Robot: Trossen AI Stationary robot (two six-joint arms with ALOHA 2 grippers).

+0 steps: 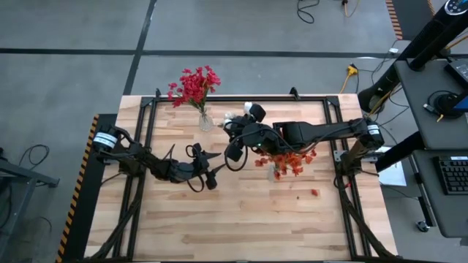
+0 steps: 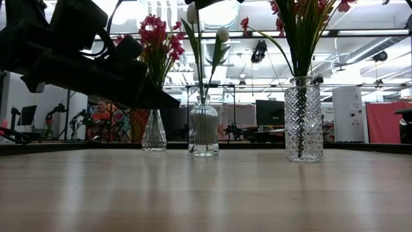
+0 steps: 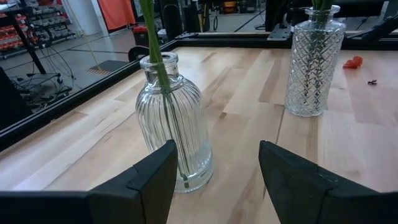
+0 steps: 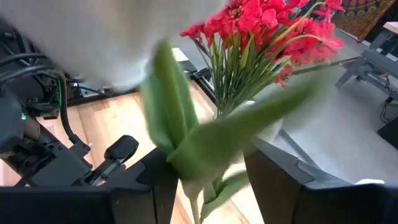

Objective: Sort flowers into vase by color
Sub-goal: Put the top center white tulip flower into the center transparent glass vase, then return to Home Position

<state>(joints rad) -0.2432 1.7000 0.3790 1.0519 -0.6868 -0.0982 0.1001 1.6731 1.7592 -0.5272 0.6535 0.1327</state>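
Observation:
Three glass vases stand on the table. A small one (image 2: pixel 154 132) holds crimson flowers (image 1: pixel 194 85). A cut-glass one (image 2: pixel 302 119) holds orange-red flowers (image 1: pixel 292 161). A ribbed bottle vase (image 3: pixel 174 130) holds green stems topped by white buds (image 2: pixel 222 33). My right gripper (image 4: pixel 208 186) hovers open above the ribbed vase, with a white flower's stem and leaves (image 4: pixel 186 134) standing between its fingers. My left gripper (image 3: pixel 217 180) is open and low over the table, just short of the ribbed vase, holding nothing. My right gripper has the white flower's leaves (image 4: pixel 180 155) between its open fingers, coming from above. I cannot tell whether a finger touches them. The stem runs down into the ribbed vase.
A loose red petal (image 1: pixel 314 192) lies on the wood near the right side. A black frame rail (image 1: pixel 219 97) runs around the table. The near half of the table (image 1: pixel 241 226) is bare wood. Beyond the far edge are desks and a person (image 2: pixel 103 116).

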